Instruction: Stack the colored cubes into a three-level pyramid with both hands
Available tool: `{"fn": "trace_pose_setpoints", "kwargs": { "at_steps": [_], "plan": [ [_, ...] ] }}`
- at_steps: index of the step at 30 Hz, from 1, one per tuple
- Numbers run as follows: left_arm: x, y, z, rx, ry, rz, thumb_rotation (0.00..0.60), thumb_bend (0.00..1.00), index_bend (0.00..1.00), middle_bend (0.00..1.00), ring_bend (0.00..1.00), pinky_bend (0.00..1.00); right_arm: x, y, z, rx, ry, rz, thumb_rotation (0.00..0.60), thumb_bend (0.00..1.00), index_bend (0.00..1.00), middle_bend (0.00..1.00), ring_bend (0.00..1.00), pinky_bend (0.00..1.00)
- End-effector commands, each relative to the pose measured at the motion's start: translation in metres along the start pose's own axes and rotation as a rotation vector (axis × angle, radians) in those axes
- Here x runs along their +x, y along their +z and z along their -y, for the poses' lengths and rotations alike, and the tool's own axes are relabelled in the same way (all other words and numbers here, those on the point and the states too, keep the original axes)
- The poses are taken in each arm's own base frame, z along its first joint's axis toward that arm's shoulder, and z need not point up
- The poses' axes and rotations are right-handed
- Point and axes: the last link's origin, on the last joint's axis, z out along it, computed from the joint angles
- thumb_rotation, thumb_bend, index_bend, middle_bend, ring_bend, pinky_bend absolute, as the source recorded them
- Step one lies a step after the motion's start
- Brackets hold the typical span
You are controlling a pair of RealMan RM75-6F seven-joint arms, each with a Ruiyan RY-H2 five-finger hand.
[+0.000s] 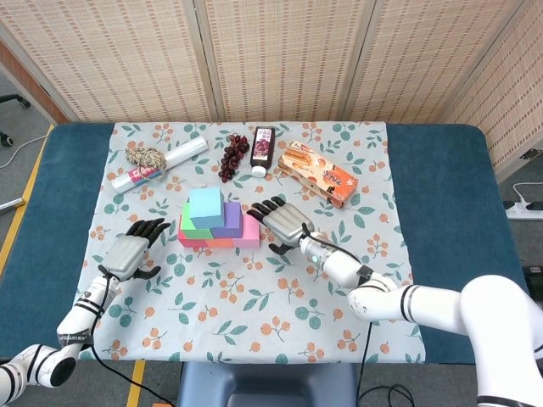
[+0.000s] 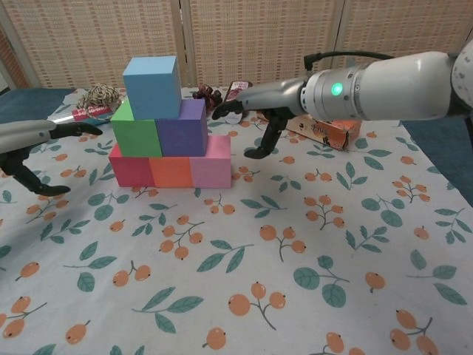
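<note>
Both hands apparently splayed beside pyramid [image 1: 216,221]

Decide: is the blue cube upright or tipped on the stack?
Upright: the blue cube sits level across the green cube and purple cube.

left hand [image 1: 130,253]: silver back, black fingers | right hand [image 1: 287,222]: same, green light on white forearm

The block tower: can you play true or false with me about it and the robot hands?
1. The light blue cube sits on top. True.
2. The right hand is holding the pink cube. False: it hovers open beside the pyramid, holding nothing.
3. The bottom row has three cubes. True.
4. The left hand is squeezing the green cube. False: it is open, apart from it.
5. The purple cube lies alone on the cloth. False: it is in the middle level.
</note>
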Motion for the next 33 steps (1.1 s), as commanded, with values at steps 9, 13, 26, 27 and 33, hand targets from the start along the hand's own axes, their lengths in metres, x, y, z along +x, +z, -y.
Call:
{"fn": "trace_pose_setpoints", "kwargs": {
  "at_steps": [9, 13, 26, 27, 33],
  "plan": [
    [0.0, 0.007, -0.006, -0.013, 0.016, 0.01, 0.6, 0.3, 0.02, 0.0, 0.0, 0.0, -0.007, 0.007, 0.002, 0.014, 0.02, -0.004, 0.527, 0.31, 0.0, 0.0, 0.0, 0.0],
    [0.0, 0.009, -0.008, -0.014, 0.019, 0.009, 0.6, 0.3, 0.02, 0.0, 0.0, 0.0, -0.007, 0.008, 0.004, 0.018, 0.024, -0.008, 0.528, 0.31, 0.0, 0.0, 0.0, 0.0],
    [0.001, 0.012, -0.012, -0.026, 0.037, 0.014, 0.6, 0.3, 0.02, 0.0, 0.0, 0.0, -0.01, 0.012, 0.007, 0.025, 0.025, -0.011, 0.528, 0.31, 0.0, 0.0, 0.0, 0.0],
    [0.001, 0.012, -0.013, -0.028, 0.039, 0.014, 0.6, 0.3, 0.02, 0.0, 0.0, 0.0, -0.01, 0.012, 0.007, 0.025, 0.026, -0.012, 0.528, 0.31, 0.0, 0.0, 0.0, 0.0],
    [0.001, 0.014, -0.015, -0.033, 0.044, 0.015, 0.6, 0.3, 0.02, 0.0, 0.0, 0.0, -0.012, 0.011, 0.006, 0.021, 0.027, -0.011, 0.528, 0.31, 0.0, 0.0, 0.0, 0.0]
  ]
}}
